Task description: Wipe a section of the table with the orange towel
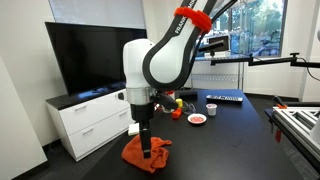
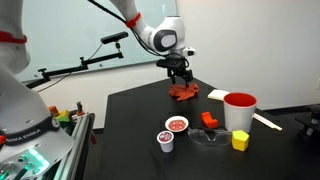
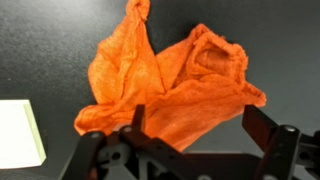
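The orange towel lies crumpled on the black table. It also shows in both exterior views. My gripper is open, its two fingers spread wide just above the towel's near edge. In both exterior views the gripper points straight down onto the towel. Whether the fingertips touch the cloth cannot be told.
A pale pad lies beside the towel. Nearer the table's other end stand a red cup, a yellow block, a red block, a small bowl and a little cup. A white cabinet with a monitor stands beside the table.
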`<state>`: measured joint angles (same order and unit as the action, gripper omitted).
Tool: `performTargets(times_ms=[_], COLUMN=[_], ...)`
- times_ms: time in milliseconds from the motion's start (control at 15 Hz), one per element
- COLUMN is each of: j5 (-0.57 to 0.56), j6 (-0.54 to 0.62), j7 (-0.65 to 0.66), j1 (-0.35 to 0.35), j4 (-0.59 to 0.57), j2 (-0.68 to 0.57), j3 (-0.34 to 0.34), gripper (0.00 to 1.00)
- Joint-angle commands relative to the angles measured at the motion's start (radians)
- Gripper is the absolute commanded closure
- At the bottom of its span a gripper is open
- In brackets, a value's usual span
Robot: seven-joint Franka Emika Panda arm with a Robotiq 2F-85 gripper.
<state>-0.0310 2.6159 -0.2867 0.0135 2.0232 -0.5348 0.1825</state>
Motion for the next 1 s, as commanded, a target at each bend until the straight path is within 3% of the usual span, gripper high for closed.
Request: performTargets(times_ms=[0,133,200,267,467,867,933], j5=[-0.043,-0.052,-0.057,-0.059,-0.052,-0.054,-0.055], j6=[0.009,0.02,0.028,0.042,0.073,0.102,0.104], j7=[-0.013,-0.013,-0.015,-0.016,-0.023,-0.034,-0.036], j1=[0.014,0.011,0.01,0.009,0.003,0.002,0.002], j4=[0.017,0.019,0.019,0.023,0.03,0.051,0.054], j2=[0.019,0.016,0.015,0.015,0.013,0.011,0.01], j3=[-0.032,-0.04,-0.041,-0.041,-0.032,-0.028,-0.028], gripper=[0.0,0.0,0.07,0.25,0.51,0.98,1.0])
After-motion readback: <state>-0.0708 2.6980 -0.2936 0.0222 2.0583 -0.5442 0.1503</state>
